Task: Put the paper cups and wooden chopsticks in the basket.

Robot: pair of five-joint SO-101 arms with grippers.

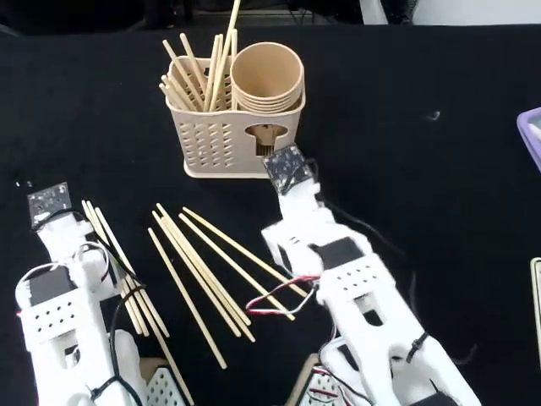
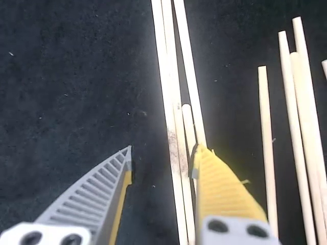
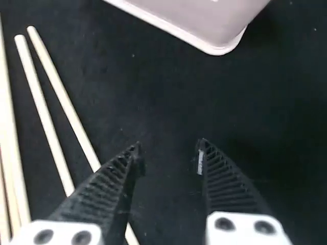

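A beige slotted basket point(image 1: 221, 142) stands at the back middle of the black table. One compartment holds several wooden chopsticks point(image 1: 199, 74) upright, the other a stack of paper cups point(image 1: 267, 78). Several loose chopsticks point(image 1: 205, 269) lie fanned out between the arms. More chopsticks point(image 1: 112, 247) lie beside the left arm. My left gripper point(image 1: 51, 205) point(image 2: 163, 150) is open and low over these chopsticks point(image 2: 176, 81), its yellow finger point(image 2: 219, 189) above them. My right gripper point(image 1: 289, 173) point(image 3: 168, 147) is open over bare cloth just in front of the basket's base point(image 3: 204, 23), with two chopsticks point(image 3: 51, 102) beside it.
A purple object point(image 1: 531, 134) pokes in at the right edge, with a pale strip point(image 1: 537, 288) below it. Red and white wires point(image 1: 275, 300) hang from the right arm over the loose chopsticks. Black cloth stretches to the right of the basket.
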